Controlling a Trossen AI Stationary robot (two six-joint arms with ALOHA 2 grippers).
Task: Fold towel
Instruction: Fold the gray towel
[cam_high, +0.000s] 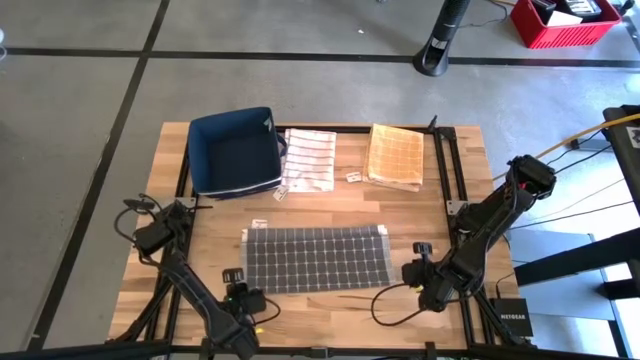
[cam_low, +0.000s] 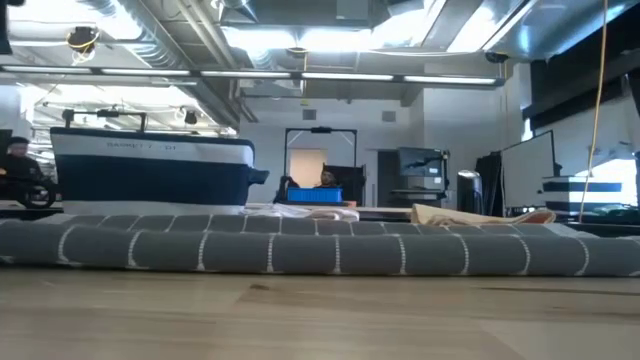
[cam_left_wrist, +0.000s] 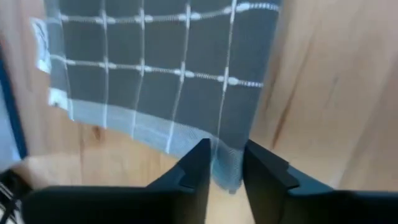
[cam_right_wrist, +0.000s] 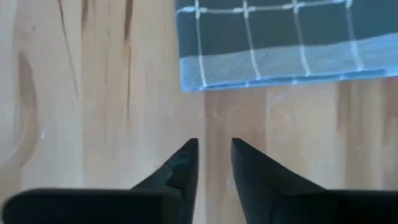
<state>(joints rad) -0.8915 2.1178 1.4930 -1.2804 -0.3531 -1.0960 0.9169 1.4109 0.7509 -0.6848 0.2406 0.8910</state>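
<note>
The grey white-checked cloth towel (cam_high: 316, 258) lies flat at the table's middle-near, ready for folding. The left gripper (cam_left_wrist: 224, 176), fingers slightly apart, straddles its near-left corner having just released it. The right gripper (cam_right_wrist: 214, 163), fingers slightly apart and empty, moves above bare wood just off the near-right corner.

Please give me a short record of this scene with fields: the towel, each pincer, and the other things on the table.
towel: grey checked towel, folded once, flat on the wooden table
left pincer: slightly open, towel corner between its fingers
right pincer: slightly open, beside the towel, holding nothing
other things: navy bin, striped towel, tan towel
</note>
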